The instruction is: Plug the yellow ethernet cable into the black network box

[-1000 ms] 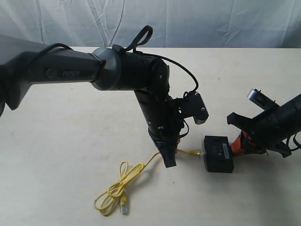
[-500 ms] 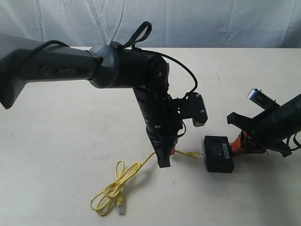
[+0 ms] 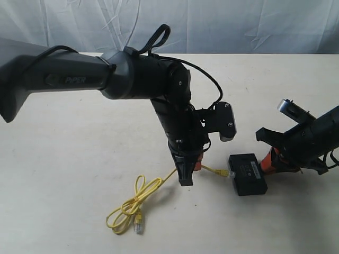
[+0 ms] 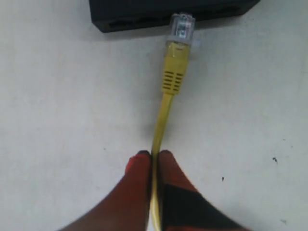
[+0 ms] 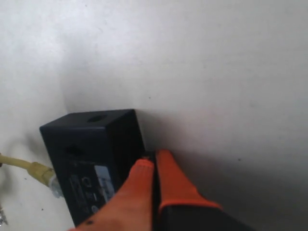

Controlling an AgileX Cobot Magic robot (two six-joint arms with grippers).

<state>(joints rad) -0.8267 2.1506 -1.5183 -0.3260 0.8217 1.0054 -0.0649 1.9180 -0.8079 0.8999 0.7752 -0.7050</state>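
Cable [image 4: 168, 108] nearer box [image 3: 248, 177], arm [image 3: 69, 79] marked PIPER

The word PIPER stands in pale letters on the side of the big grey left arm [image 3: 63, 79], and the black network box [image 3: 248, 180] has a small white label [image 5: 103, 174] with tiny marks on its top, too small and blurry to read.

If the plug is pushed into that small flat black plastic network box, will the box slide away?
The black network box looks small and thin, so probably light and apt to slide on the smooth table. The shut right gripper behind it likely braces it.
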